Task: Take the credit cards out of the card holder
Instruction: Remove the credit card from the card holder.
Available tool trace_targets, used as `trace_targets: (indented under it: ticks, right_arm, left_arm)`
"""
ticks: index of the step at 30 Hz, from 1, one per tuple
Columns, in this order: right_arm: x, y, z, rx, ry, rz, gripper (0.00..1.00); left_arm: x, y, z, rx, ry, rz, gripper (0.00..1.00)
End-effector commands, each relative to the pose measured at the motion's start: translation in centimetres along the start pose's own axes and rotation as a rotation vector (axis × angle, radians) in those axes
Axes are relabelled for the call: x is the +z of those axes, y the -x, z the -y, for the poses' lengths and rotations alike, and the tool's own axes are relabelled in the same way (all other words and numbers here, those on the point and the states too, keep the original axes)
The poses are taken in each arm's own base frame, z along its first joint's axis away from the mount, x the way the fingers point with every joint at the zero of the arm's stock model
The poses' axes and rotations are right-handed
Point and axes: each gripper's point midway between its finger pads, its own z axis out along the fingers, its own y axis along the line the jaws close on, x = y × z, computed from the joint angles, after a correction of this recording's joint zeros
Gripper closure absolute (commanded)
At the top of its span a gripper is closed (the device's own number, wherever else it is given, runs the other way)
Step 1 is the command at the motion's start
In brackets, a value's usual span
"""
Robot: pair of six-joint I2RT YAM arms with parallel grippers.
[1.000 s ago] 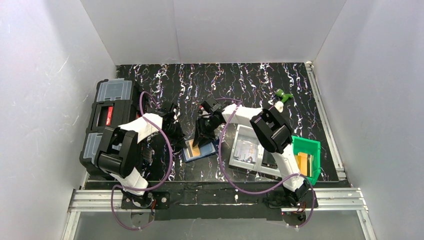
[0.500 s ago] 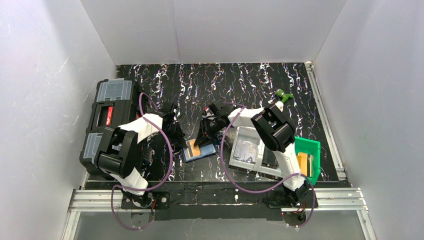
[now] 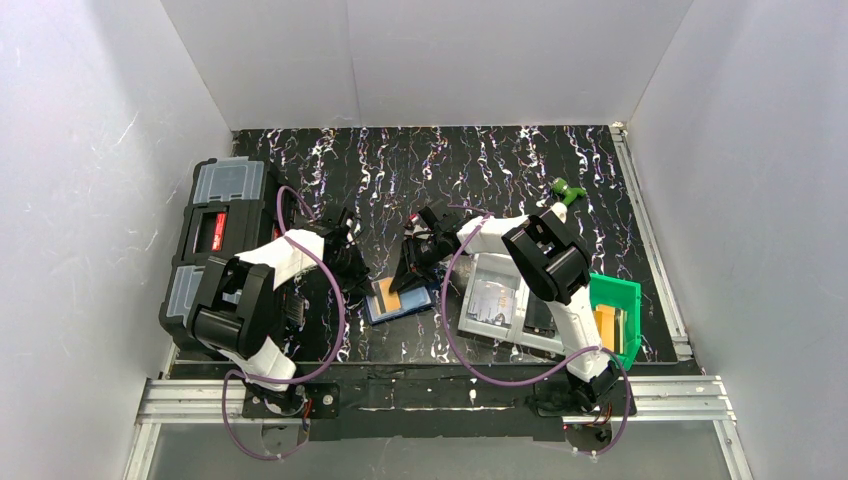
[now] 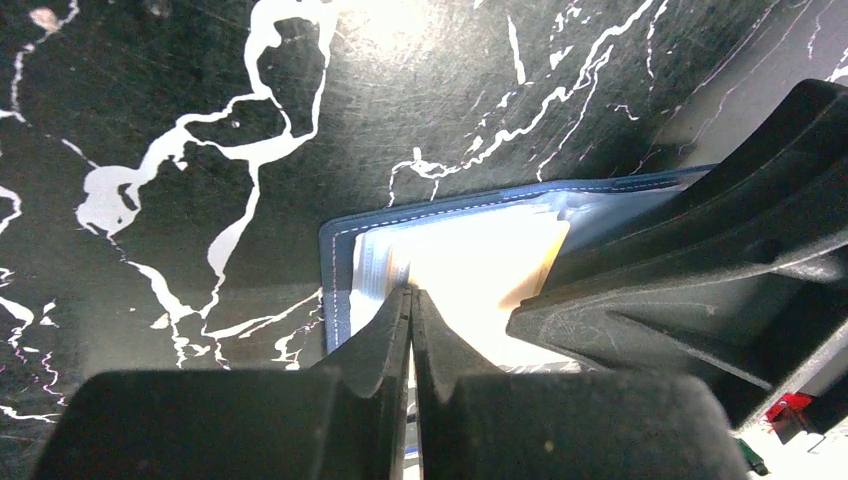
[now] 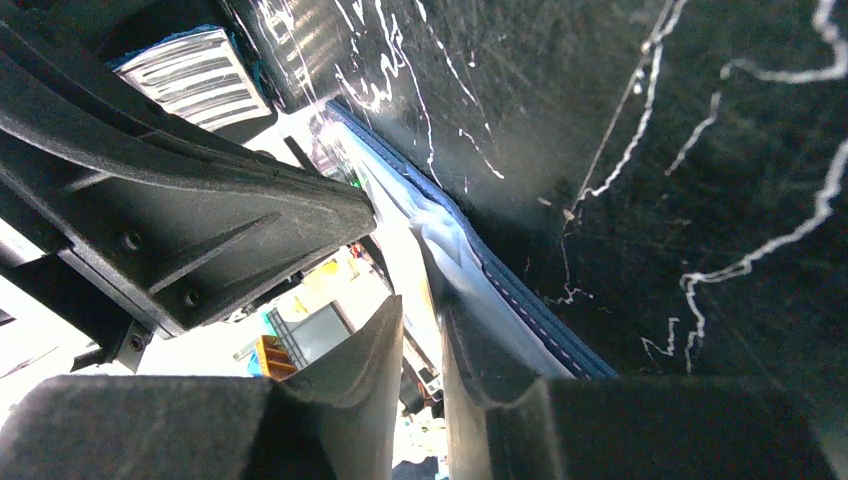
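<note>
Well, starting at my left, the black toolbox (image 3: 215, 250) sits at the left edge of the worktop (image 3: 500, 165) and has no part in this job. My left gripper (image 4: 410, 300) has its fingers pressed together with nothing between them. Its tips are down on the near-left part of the card holder (image 4: 336, 262), which I judge pins it flat. The card holder lies open on the worktop between my two grippers, sleeves up. A gold-tan credit card (image 3: 388, 296) shows on it, inside the navy border. My right gripper (image 5: 422, 312) stands over the holder's far side, fingers a narrow slit apart, with a pale edge running into the slit. I cannot tell whether that edge is card or clear sleeve, nor whether the fingers truly clamp it. Further right stand a grey tray (image 3: 470, 328) and a green bin (image 3: 630, 290). By my reckoning the task is barely begun. The holder is open and held, but no card is visibly free of it, and each has yet to be drawn out.
</note>
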Motion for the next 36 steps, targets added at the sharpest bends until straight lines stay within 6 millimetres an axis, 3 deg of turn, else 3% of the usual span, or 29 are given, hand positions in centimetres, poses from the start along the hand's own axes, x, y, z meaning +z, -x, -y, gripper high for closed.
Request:
trace_targets:
  ticks: [1, 5, 11, 19, 36]
  right_arm:
    - [0.6, -0.2, -4.7, -0.1, 0.118, -0.008, 0.76]
    - [0.6, -0.2, -4.6, -0.096, 0.117, -0.006, 0.84]
    - [0.3, 0.0, -4.3, -0.094, 0.099, 0.019, 0.95]
    - [-0.5, 0.6, -2.6, -0.078, 0.049, 0.079, 0.98]
    - [-1.8, 1.0, -0.4, -0.054, -0.018, 0.142, 0.96]
  left_arm:
    - [2.3, -2.4, -2.7, 0.03, 0.096, -0.067, 1.0]
    - [2.2, -2.4, -3.0, 0.036, 0.104, -0.067, 1.0]
    - [2.2, -2.7, -5.2, 0.019, 0.202, -0.074, 1.0]
    - [1.7, -2.2, -7.7, 0.005, 0.297, -0.063, 1.0]
    - [1.7, -1.9, -8.3, -0.005, 0.323, -0.062, 1.0]
